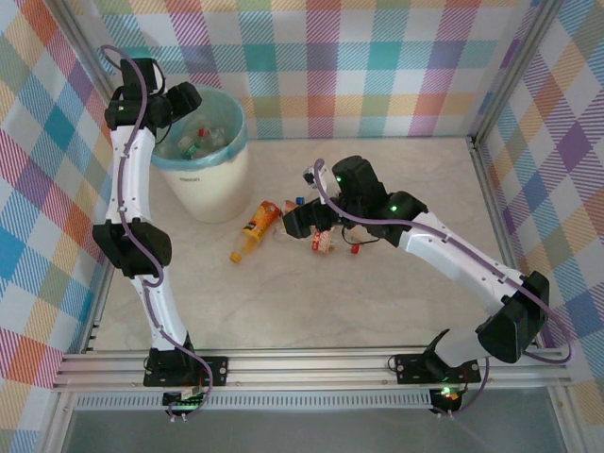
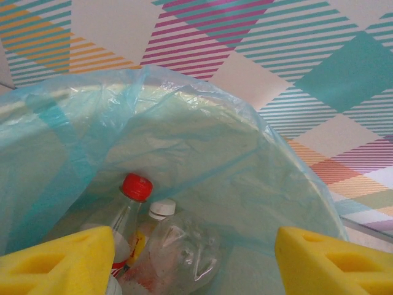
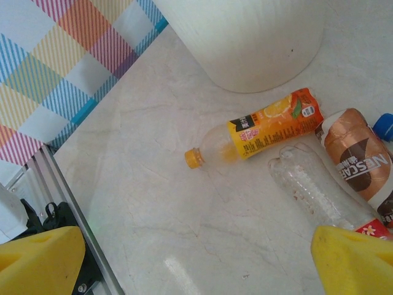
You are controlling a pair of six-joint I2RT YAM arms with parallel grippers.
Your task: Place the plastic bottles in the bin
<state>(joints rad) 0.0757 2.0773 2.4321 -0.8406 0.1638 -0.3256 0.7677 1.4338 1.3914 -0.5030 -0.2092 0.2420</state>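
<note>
"Where is the left tool (image 1: 189, 102) just now?"

"Upper left of the overhead view, hanging over the bin (image 1: 203, 184). In its wrist view the yellow pads (image 2: 61, 261) sit in the two bottom corners, wide apart with nothing between them. It is released."

"And the bottles there?"

"Below that tool, down in the blue-green liner (image 2: 202, 147). A red-capped bottle (image 2: 136, 187) is lower left of centre, a white-capped bottle (image 2: 163, 209) is just beside it, and a crushed clear bottle (image 2: 184, 249) lies in front."

"The right tool (image 1: 294, 223)?"

"Middle of the overhead view, high over the tabletop (image 1: 377, 302). It is released too: its pads are in the bottom corners of its wrist view, with bare marble between."

"What lies near it?"

"An orange juice bottle (image 3: 261, 130) lies on its side right of centre, cap towards the lower left, near the bin's white wall at the top. A brown Nescafe bottle (image 3: 359, 160) is at the right edge. A clear ribbed bottle (image 3: 313, 187) lies just beside both, its labelled end reaching the lower-right pad. Whether they touch, I cannot tell."
</note>
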